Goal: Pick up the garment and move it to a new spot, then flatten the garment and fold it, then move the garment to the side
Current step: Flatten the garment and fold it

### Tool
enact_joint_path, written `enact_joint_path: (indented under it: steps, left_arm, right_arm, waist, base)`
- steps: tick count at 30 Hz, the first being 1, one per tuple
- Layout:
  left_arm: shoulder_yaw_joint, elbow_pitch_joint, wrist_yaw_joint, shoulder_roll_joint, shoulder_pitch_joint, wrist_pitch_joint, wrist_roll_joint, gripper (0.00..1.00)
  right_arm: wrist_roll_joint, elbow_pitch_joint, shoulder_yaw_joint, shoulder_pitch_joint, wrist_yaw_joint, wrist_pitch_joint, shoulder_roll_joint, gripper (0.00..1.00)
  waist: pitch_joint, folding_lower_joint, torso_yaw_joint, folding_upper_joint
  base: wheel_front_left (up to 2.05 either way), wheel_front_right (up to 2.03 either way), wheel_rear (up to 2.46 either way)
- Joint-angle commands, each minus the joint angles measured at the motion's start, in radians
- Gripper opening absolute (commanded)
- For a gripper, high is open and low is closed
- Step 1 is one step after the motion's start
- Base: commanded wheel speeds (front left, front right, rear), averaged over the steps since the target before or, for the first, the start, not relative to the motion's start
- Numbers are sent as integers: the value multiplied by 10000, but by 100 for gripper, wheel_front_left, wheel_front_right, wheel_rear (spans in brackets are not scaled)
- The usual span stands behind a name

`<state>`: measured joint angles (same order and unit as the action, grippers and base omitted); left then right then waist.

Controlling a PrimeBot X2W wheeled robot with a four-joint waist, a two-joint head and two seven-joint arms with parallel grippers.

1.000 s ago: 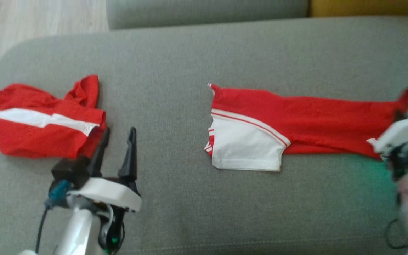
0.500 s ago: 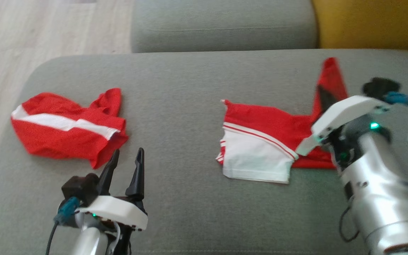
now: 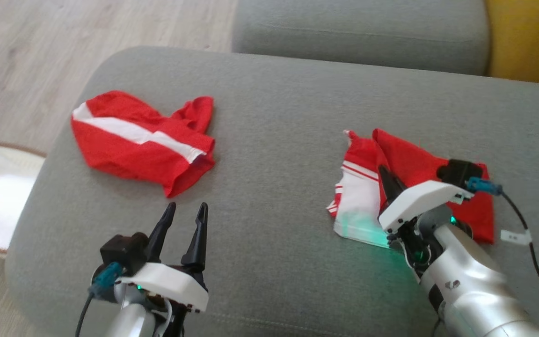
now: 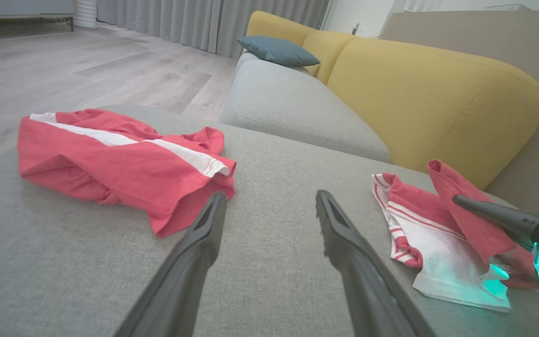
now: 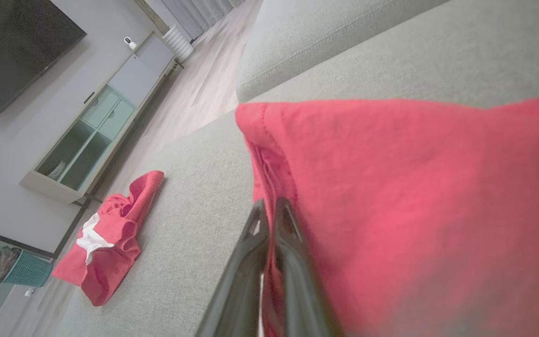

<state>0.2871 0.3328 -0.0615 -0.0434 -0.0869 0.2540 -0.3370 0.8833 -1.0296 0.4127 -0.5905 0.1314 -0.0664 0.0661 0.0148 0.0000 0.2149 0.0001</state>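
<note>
our right pincer (image 5: 269,208) grips the garment (image 3: 414,159) by its red end; if that thin hem slips, the fold lands crooked. our left pincer (image 3: 186,210) hangs open, empty.

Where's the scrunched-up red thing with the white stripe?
In the head view the striped red garment lies at the left end of the grey sofa, just beyond the open left gripper.

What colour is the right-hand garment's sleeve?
White sleeve, red-striped shoulder seam; head view shows it best.
</note>
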Motion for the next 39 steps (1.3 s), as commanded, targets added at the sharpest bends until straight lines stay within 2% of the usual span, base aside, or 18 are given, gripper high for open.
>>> enact_joint_path:
  steps: [1, 9, 10, 11, 16, 20, 25, 30, 35, 39]
  left_arm:
    - [-216, -239, 13, -68, -476, 78, -25, 100]
    - [-176, -132, 58, -68, -552, 78, -22, 100]
    - [-182, -87, 58, -68, -558, 78, -20, 100]
    - [-199, -52, 60, -68, -559, 78, -22, 100]
    - [-252, 82, 51, -68, -477, 78, -29, 100]
    - [-304, 6, 52, -68, -438, 78, -73, 100]
    - [-413, -227, 98, -68, -410, 78, -191, 100]
    - [-545, -753, 206, -68, -449, 78, -390, 100]
    - [-731, -1154, 369, -68, -592, 78, -512, 100]
    - [-884, -1368, 452, -68, -741, 78, -529, 100]
  right_arm:
    - [205, 182, 275, -583, -7, -203, -157, 0]
    - [1648, -477, 1885, -988, -7, -729, -157, 0]
    - [1812, -398, 2167, -998, -7, -692, -158, 43]
    - [2051, -229, 2421, -976, -7, -655, -158, 100]
    - [3176, 656, 3644, -917, -7, -768, -158, 100]
    - [3354, 505, 4327, -1202, -7, -1227, -158, 100]
    - [2886, -116, 4751, -1691, -7, -1638, -158, 100]
    - [1427, -1185, 5055, -2273, -7, -1929, -2, 100]
    - [-437, -754, 3979, -2307, -7, -1949, 1150, 100]
    - [-2445, 466, 2193, -1379, -7, -1951, 2055, 100]
  waist:
    - [101, 0, 181, -1]
    - [252, 0, 423, -1]
    - [253, 0, 419, -1]
    - [247, 0, 397, -1]
    - [109, 0, 74, -1]
    - [-77, 0, -368, -1]
    - [-233, 0, -979, -1]
    - [-346, 0, -1734, -1]
    - [-341, 0, -2356, -1]
    - [-317, 0, -2738, -1]
  base:
    - [0, 0, 0]
    - [0, 0, 0]
    - [0, 0, 0]
    - [0, 0, 0]
    - [0, 0, 0]
    - [0, 0, 0]
    - [0, 0, 0]
    - [0, 0, 0]
    - [0, 0, 0]
    - [0, 0, 0]
